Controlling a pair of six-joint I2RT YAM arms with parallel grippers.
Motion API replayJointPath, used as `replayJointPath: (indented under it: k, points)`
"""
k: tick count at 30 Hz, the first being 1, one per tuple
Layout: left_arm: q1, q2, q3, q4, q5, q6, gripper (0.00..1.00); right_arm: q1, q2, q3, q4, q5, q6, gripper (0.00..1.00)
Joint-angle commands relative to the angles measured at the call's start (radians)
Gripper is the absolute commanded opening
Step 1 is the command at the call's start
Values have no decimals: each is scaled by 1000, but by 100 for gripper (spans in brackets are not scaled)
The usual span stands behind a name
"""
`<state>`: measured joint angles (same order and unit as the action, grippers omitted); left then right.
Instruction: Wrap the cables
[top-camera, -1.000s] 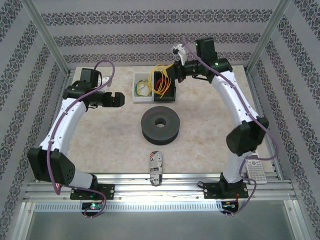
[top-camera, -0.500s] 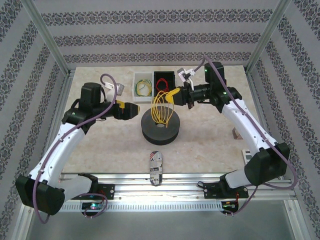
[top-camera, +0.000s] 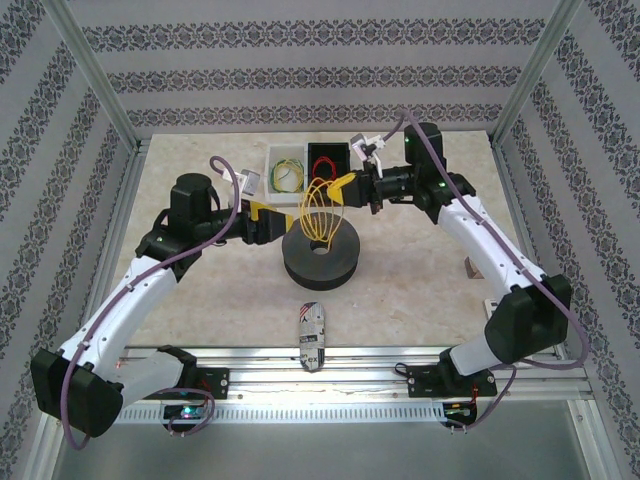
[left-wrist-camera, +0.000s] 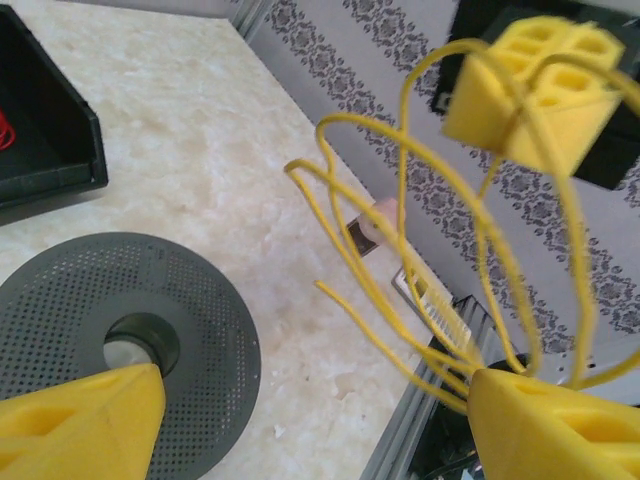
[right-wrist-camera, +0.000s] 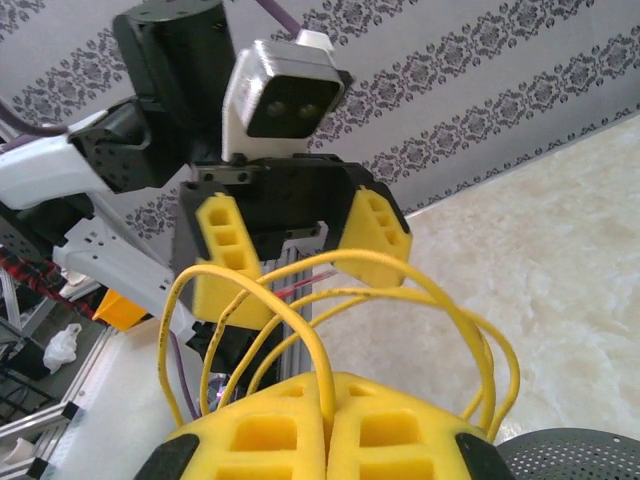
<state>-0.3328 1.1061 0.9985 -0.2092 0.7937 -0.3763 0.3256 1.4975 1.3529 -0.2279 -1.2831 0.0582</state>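
Jaws of the left gripper (top-camera: 271, 222) stand apart, gripping nothing. Just to their right, thin yellow cables (top-camera: 318, 212) hang in loops above one round dark grey perforated spool (top-camera: 320, 266); the strands tangle too much to count. The right gripper (top-camera: 338, 188) is clenched on the top of the loops. Farther right, a pale flat device (top-camera: 494, 304) lies mostly hidden under the right arm.

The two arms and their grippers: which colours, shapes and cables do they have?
The left arm and right arm have white links and black joints, with a purple cable along each. The left gripper and right gripper have blocky yellow fingers with rectangular hollows, on black bodies.
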Motion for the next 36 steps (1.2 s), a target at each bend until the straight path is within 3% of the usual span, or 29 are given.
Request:
replayJointPath:
  k: [1, 15, 26, 36]
  points:
    - [-15, -1, -4, 85, 28, -22, 79, 13, 20, 50, 51, -8, 11, 0]
    - [-19, 59, -28, 126, 16, -19, 68, 24, 72, 78, 115, -13, 59, 0]
    - [-20, 44, -28, 106, 9, -3, 67, 26, 110, 92, 115, 13, 51, 0]
    - [-14, -5, -45, 13, -46, 43, 67, -19, 120, 45, 297, 20, 203, 0]
